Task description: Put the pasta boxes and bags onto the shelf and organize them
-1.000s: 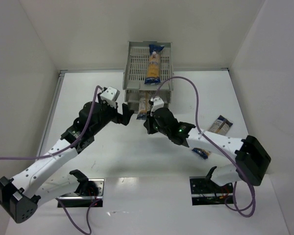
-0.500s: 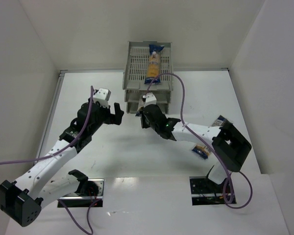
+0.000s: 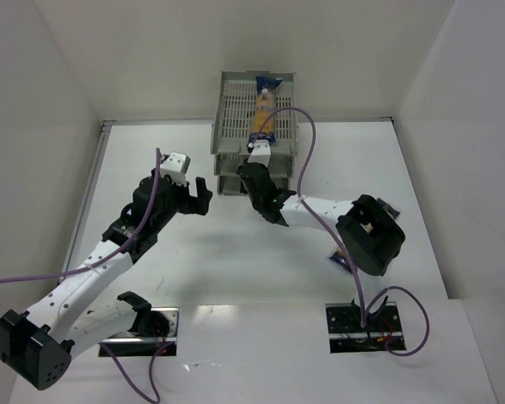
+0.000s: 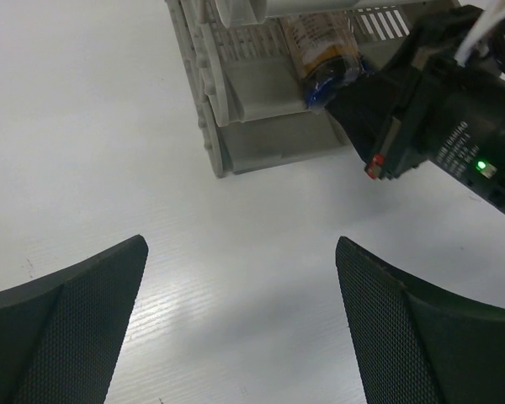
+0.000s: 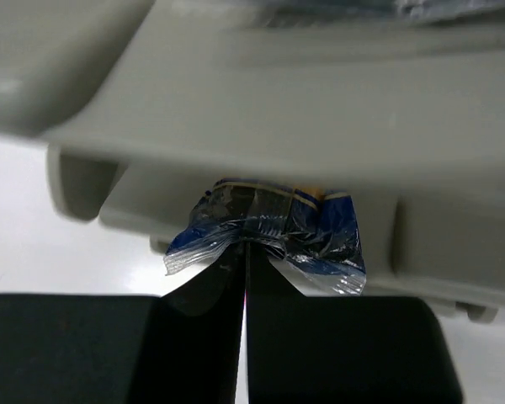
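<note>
The grey shelf (image 3: 234, 109) stands at the back of the table. One pasta packet (image 3: 265, 109) lies on its top tier. My right gripper (image 3: 251, 174) is at the shelf's front, shut on the dark blue end of a second packet (image 5: 269, 225) that lies inside a lower tier (image 5: 278, 109); the left wrist view shows it there (image 4: 324, 55). The third packet (image 3: 340, 258) lies on the table at the right, mostly hidden behind my right arm. My left gripper (image 3: 204, 195) is open and empty over the table left of the shelf front (image 4: 236, 93).
White walls close in the table on the left, back and right. My right arm's elbow (image 3: 366, 236) hangs over the right part of the table. A purple cable loops over the shelf's right side (image 3: 307, 143).
My right gripper has moved forward to the shelf front, pushing the packet further into the lower tier. My left gripper drew back a little to the left, then stayed still.
</note>
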`<action>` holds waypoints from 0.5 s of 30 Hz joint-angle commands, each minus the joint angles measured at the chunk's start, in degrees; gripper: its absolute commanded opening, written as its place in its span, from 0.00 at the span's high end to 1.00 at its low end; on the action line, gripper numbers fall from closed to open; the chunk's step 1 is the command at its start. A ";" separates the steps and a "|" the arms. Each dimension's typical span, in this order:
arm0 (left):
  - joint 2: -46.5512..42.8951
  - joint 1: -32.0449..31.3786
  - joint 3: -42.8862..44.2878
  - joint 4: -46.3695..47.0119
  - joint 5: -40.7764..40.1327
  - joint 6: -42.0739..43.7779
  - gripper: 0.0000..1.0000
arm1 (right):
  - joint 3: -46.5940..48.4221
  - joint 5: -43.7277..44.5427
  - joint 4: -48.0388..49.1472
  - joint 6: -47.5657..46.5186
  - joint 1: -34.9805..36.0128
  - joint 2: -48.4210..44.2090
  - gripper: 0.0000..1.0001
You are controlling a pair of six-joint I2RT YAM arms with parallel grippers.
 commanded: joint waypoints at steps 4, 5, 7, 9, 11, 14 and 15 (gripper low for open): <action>-0.43 0.37 -0.41 2.10 0.52 0.46 0.00 | 6.84 6.40 5.51 0.14 -2.03 4.21 0.97; -0.43 0.37 -0.41 2.09 0.52 0.46 0.00 | 7.36 6.40 4.98 0.14 -2.03 3.69 0.97; -0.43 0.37 -0.41 2.09 0.52 0.98 0.00 | 6.14 3.51 4.98 0.66 -2.03 1.93 0.92; -0.43 0.37 -0.41 2.09 1.13 0.98 0.00 | 3.68 0.78 3.24 1.19 -2.03 -1.66 0.72; -0.43 0.37 -1.02 2.71 2.00 0.98 0.00 | 1.84 -0.20 -0.27 3.11 -2.03 -4.39 0.42; -0.95 0.37 -1.55 3.23 3.06 0.98 0.00 | -1.93 1.20 -9.59 5.23 -2.03 -10.98 0.13; -0.95 0.37 -1.56 3.23 3.07 0.98 0.00 | -3.43 2.25 -11.70 6.98 -2.03 -13.09 0.08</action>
